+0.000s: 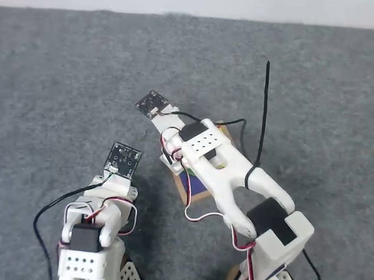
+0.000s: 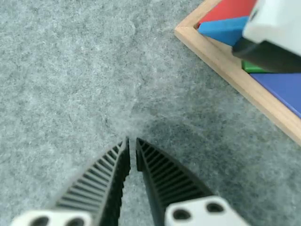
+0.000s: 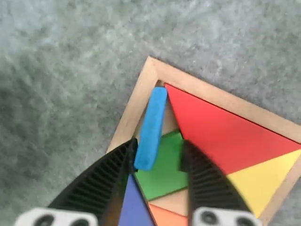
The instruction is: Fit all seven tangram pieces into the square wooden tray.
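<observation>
The right gripper [image 3: 158, 149] hung over one corner of the square wooden tray [image 3: 135, 101] with its jaws spread and nothing clamped between them; one fingertip sat right at the lower end of the light blue piece [image 3: 151, 127], though whether it touched could not be told. The left gripper [image 2: 132, 141] was all but closed and empty, over the grey felt mat [image 2: 70, 70] just beside a tray corner.

The task looked well advanced but unfinished. The big red triangle [image 3: 216, 132], the yellow triangle [image 3: 261, 176], the green piece [image 3: 162, 169], the orange piece [image 3: 167, 216] and the dark blue piece [image 3: 133, 207] lay flat inside the tray. The light blue piece stood up on its edge along the tray wall rather than lying seated, with bare wood showing beside it, so it likely had yet to be laid down into that gap.

Only six colours could be counted; a seventh piece, if placed, was hidden under the fingers or cut off at the frame. In the high view the right arm covered most of the tray; the exact shapes of the green, orange and dark blue pieces were hard to make out.
</observation>
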